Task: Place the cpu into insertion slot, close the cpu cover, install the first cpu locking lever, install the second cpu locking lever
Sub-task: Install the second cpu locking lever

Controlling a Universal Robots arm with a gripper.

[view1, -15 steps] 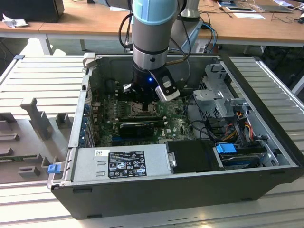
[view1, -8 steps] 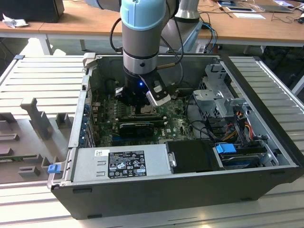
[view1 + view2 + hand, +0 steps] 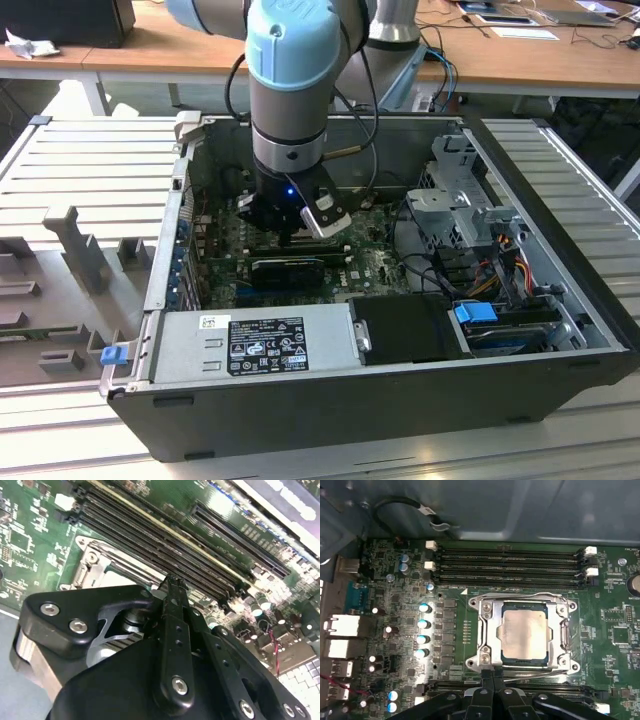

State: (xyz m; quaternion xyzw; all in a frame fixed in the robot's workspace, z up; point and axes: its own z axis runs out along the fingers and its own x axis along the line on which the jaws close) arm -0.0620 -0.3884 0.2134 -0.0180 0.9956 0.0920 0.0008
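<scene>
The cpu (image 3: 524, 630), a silvery square chip, lies flat in its socket on the green motherboard. The cpu cover (image 3: 487, 625), a thin metal frame, lies down around it, and the chip shows through its square opening. A thin wire lever (image 3: 540, 676) runs along the socket edge nearest my gripper (image 3: 490, 676). The two black fingers are pressed together, their tips right at that edge beside the lever. In the second wrist view the gripper (image 3: 172, 582) points down at a corner of the socket frame (image 3: 95, 555). The exterior view shows the gripper (image 3: 290, 235) low inside the open computer case.
Rows of black memory slots (image 3: 510, 565) flank the socket on the far side, with more under the fingers. Blue-topped capacitors (image 3: 422, 625) stand beside it. A power supply (image 3: 260, 345), a metal drive cage (image 3: 460, 200) and loose cables (image 3: 500, 270) crowd the case.
</scene>
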